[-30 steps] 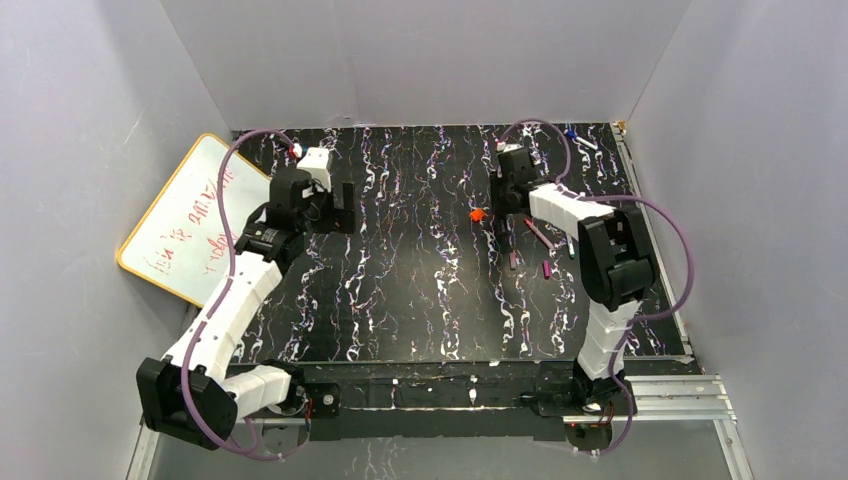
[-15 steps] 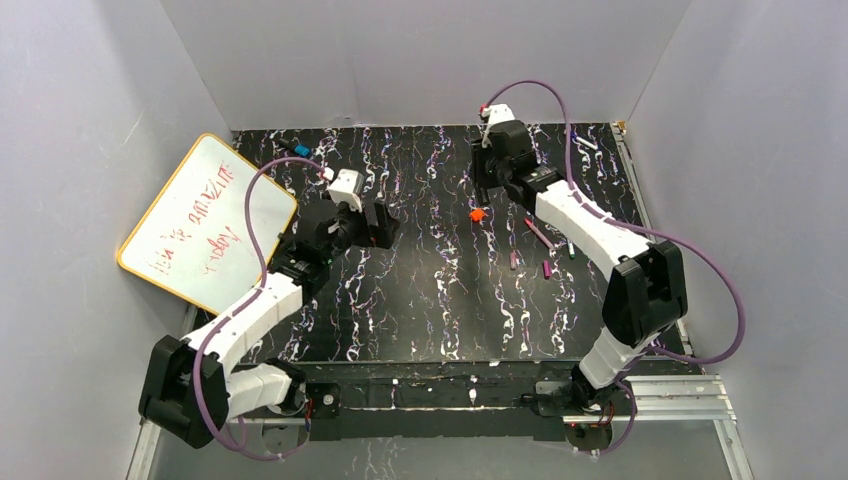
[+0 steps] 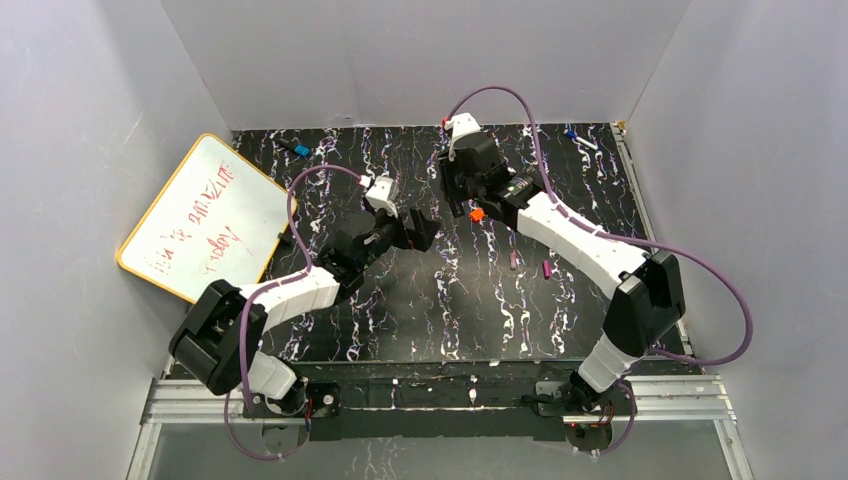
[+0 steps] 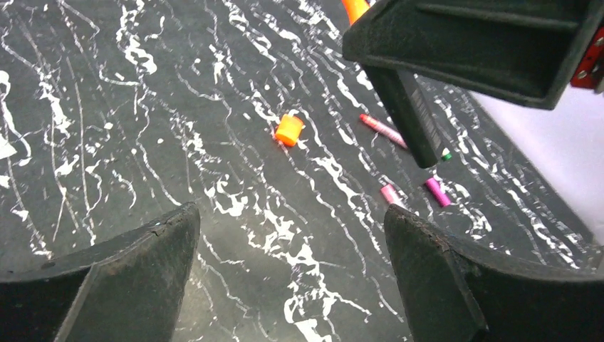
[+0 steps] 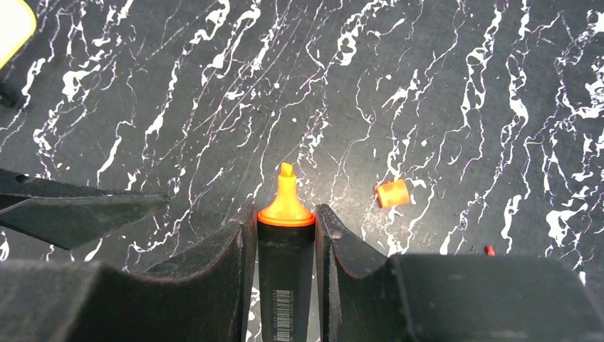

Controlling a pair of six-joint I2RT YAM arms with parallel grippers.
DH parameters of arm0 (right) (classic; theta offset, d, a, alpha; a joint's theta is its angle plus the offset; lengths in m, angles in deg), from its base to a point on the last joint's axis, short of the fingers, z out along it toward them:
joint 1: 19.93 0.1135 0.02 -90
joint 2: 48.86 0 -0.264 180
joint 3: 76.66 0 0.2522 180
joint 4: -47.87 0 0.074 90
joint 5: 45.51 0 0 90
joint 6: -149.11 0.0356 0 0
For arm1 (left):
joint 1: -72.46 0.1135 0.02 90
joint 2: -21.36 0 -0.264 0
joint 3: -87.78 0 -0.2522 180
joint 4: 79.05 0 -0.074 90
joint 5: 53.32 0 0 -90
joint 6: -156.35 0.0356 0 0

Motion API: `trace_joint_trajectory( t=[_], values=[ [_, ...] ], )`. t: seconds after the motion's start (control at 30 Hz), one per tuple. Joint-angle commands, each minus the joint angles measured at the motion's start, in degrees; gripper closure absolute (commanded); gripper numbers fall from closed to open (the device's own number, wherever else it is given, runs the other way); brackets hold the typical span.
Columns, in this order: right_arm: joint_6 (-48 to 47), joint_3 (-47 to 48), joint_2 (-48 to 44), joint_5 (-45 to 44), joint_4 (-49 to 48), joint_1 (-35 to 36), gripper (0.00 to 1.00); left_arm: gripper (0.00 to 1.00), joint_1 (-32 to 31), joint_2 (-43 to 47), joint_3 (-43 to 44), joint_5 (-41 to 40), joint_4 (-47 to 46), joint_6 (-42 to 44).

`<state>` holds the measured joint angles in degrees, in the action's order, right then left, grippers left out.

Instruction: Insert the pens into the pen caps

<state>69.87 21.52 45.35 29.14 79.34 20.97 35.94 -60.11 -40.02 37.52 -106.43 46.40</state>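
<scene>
My right gripper [image 5: 286,214] is shut on the black pen [image 5: 286,246], whose orange tip [image 5: 285,199] sticks out past the fingertips. In the top view it [image 3: 453,192] hovers just left of the orange cap [image 3: 477,213], which lies on the mat and also shows in the right wrist view [image 5: 392,193] and the left wrist view [image 4: 289,130]. My left gripper [image 4: 292,235] is open and empty, at mid-mat [image 3: 418,228] facing the right gripper. A magenta pen [image 4: 382,130] and two magenta caps [image 4: 390,194] [image 4: 436,192] lie further right.
A whiteboard [image 3: 200,215] leans at the left edge of the black marbled mat [image 3: 400,320]. A blue marker [image 3: 300,150] lies at the back left, and a blue cap [image 3: 570,132] and a white pen [image 3: 588,145] at the back right. Grey walls enclose three sides.
Both arms have swung toward the mat's centre. The left gripper moved right and forward; the right gripper moved left with the black pen, away from the magenta pieces.
</scene>
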Motion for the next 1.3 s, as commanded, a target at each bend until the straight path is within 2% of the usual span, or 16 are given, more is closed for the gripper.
trace_joint_trajectory(
  t=[0.0, 0.23, 0.47, 1.0, 1.27],
  values=[
    [0.38, 3.2, -3.83, -3.13, 0.08, 0.88, 0.93, 0.02, -0.05, 1.48, 1.27, 2.23, -7.47, -2.41],
    [0.56, 3.66, -4.29, -3.93, 0.1, 2.46, 0.92, 0.02, 0.01, -0.53, 0.67, 9.58, -15.62, -9.92],
    [-0.49, 4.7, -4.25, -5.24, 0.69, 3.89, 0.92, 0.02, 0.04, -5.2, 0.97, 10.93, -23.54, -17.34],
    [-0.01, 4.01, -5.22, -7.71, 1.39, 7.62, 0.93, 0.02, 0.03, -8.09, 4.14, 8.86, -26.06, -18.82],
    [0.35, 3.41, -5.77, -8.72, 1.54, 8.67, 0.93, 0.34, -0.02, -8.8, 4.87, 9.77, -26.51, -19.73]
  ],
)
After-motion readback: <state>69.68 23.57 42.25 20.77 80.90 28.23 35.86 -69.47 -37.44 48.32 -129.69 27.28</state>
